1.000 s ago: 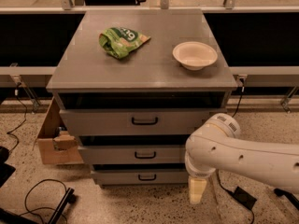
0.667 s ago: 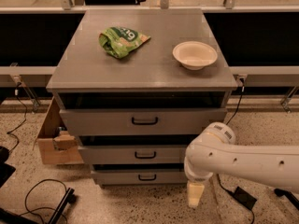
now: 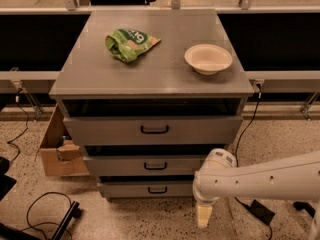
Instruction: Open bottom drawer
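Observation:
The bottom drawer (image 3: 150, 189) is the lowest of three grey drawers in the cabinet, with a small black bar handle (image 3: 157, 189); its front looks about flush with the drawer above. My gripper (image 3: 203, 216) hangs down from the white arm (image 3: 260, 179) at the lower right. It is in front of the bottom drawer's right end and a little below its handle, well above the floor, and touches nothing I can see.
On the cabinet top lie a green snack bag (image 3: 129, 43) and a white bowl (image 3: 208, 58). A cardboard box (image 3: 60, 151) stands left of the cabinet. Black cables (image 3: 45, 209) lie on the speckled floor at left, and a cable and adapter (image 3: 260, 211) at right.
The arm has sunk lower and the gripper has dropped slightly toward the floor, staying by the bottom drawer's right end. The drawers have not moved.

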You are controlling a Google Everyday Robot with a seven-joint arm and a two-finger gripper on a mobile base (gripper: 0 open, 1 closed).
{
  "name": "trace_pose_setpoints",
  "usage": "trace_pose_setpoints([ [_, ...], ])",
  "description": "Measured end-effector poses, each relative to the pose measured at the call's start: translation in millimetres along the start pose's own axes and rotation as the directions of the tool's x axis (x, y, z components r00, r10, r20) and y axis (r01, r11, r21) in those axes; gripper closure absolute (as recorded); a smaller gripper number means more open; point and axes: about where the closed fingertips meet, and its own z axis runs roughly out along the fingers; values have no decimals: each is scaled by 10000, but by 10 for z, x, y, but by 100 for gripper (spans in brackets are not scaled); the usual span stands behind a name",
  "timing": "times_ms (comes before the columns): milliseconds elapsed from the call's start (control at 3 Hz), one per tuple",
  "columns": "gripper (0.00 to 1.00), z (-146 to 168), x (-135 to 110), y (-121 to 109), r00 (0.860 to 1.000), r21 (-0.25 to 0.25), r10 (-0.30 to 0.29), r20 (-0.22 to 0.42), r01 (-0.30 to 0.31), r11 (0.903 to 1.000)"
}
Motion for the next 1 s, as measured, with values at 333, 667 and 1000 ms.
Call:
trace_pose_setpoints([
  [333,0,-4,-1,1,10000,-5,6,5,-6,10000],
  [667,0,251,-75,98,9993,-191,154,336,-147,9997],
  [1000,0,683,-123,144,9969,-353,371,696,-347,9988],
])
